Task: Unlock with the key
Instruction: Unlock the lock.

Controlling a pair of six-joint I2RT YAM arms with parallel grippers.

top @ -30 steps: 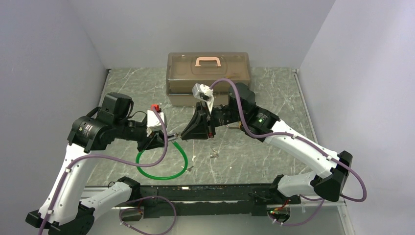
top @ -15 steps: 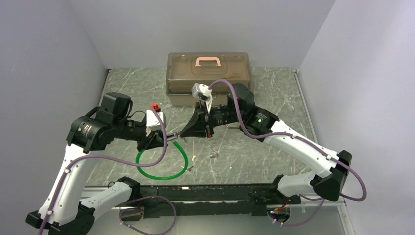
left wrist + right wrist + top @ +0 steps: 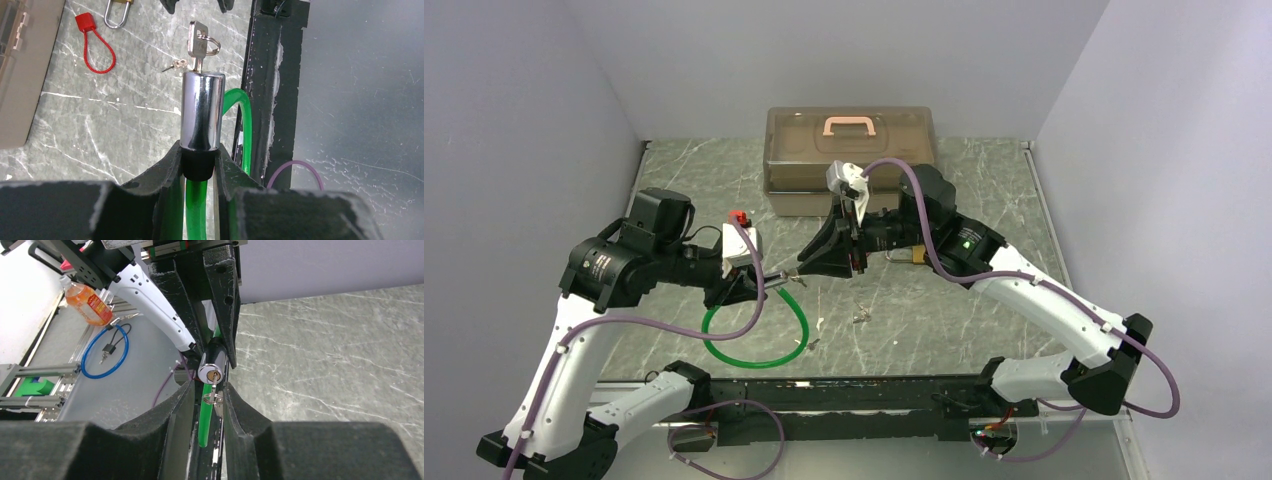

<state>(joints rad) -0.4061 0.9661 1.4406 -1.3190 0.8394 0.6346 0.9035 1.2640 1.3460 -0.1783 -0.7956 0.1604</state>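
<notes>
The left gripper [image 3: 199, 155] was closed tight on the black collar of a shiny chrome cylinder lock barrel [image 3: 201, 110], holding it upright in the middle of the left wrist view, with a thick green cable [image 3: 197, 210] running down from the collar between the fingers. The tiny flat silver-grey metal key [image 3: 196, 42] stood pushed into the top face of that barrel, a small wire ring hanging from its head. The right gripper [image 3: 207, 390] was slightly open and held nothing. In the right wrist view the key [image 3: 214, 386] showed in the gap between its two black fingers, but the left wrist view showed their tips at the top edge, apart from the key. In the top view the left arm reached in from the lower left with its gripper [image 3: 749, 287] pointing right. The right arm reached in from the lower right with its gripper [image 3: 809, 270] pointing left, so the two met nose to nose at the centre, above the grey marbled table [image 3: 984, 200]. There were two arms, one key in one barrel and one green cable loop. There was also one small brass padlock [image 3: 118, 7], one red square tag on a red wire [image 3: 85, 22], two small loose silver metal pieces [image 3: 177, 63] and one translucent brown box with a pink handle [image 3: 849, 150].
</notes>
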